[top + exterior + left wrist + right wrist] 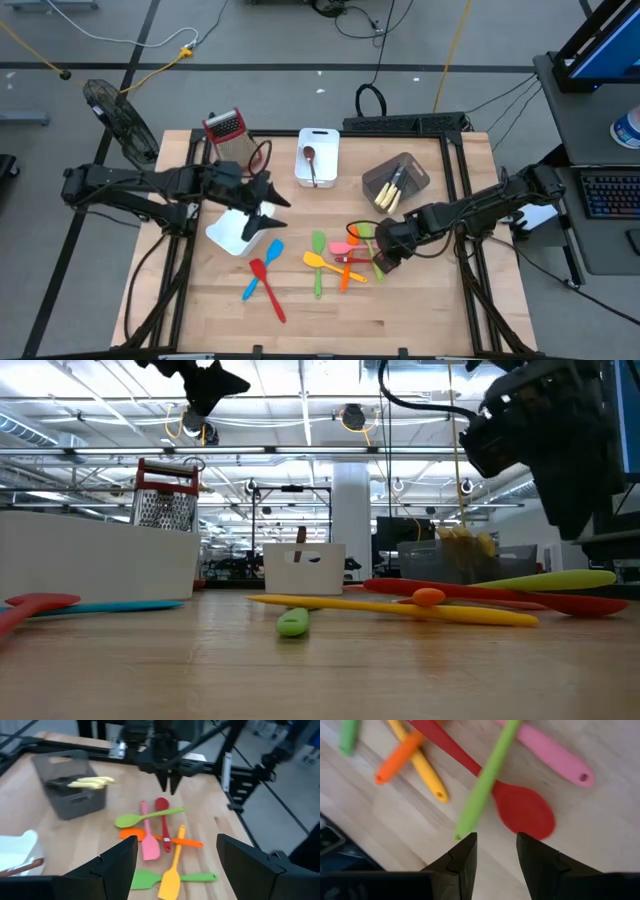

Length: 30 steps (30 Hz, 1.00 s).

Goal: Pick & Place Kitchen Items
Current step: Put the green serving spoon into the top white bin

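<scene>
Right gripper (495, 851), jaws narrow, empty, above red spoon (520, 810) beside green handle (485, 780). Risk: pinching both, dragging pile. Left gripper (175, 870) wide, empty.

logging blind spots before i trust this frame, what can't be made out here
- Left pincer: high view, it covers part of the white bin below.
- Grey bin: low view, contents blurred and far off.
- Red spoon: right wrist view, handle cut off by the frame edge.

Red spoon (522, 810), pink spatula (547, 755) (perhaps a spoon).
</scene>
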Motion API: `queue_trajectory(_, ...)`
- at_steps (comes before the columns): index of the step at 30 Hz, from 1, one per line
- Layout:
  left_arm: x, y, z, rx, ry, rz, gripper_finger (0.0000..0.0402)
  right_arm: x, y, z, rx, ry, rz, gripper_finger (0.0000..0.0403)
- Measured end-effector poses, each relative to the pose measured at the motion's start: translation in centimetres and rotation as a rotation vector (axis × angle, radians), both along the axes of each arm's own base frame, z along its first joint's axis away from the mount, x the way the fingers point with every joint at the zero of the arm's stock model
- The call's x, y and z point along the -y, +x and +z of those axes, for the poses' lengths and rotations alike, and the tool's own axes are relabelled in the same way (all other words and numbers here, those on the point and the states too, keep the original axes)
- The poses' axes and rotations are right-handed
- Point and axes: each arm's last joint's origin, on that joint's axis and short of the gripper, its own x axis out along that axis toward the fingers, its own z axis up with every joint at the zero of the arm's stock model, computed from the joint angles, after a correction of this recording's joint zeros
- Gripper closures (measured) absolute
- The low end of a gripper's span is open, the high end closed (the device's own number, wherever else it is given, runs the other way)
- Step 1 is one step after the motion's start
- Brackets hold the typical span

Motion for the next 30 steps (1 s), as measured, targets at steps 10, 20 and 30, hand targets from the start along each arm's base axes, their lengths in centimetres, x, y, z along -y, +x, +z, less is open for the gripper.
queue_trajectory(10,1.3,-2.8,-2.6,0.153,-0.039,-0.056,0.0128,-0.1,1.0,0.4,0.1,0.004,-0.089,0.0273)
queue_trajectory(20,1.6,-7.6,-4.3,0.282,-0.074,-0.026,0.0128,-0.1,1.2,0.5,0.107,0.015,-0.183,0.0273)
queue_trajectory(30,1.4,-8.8,-5.5,0.249,-0.066,0.025,0.0128,-0.2,1.8,-0.9,0.048,-0.004,-0.232,0.0273)
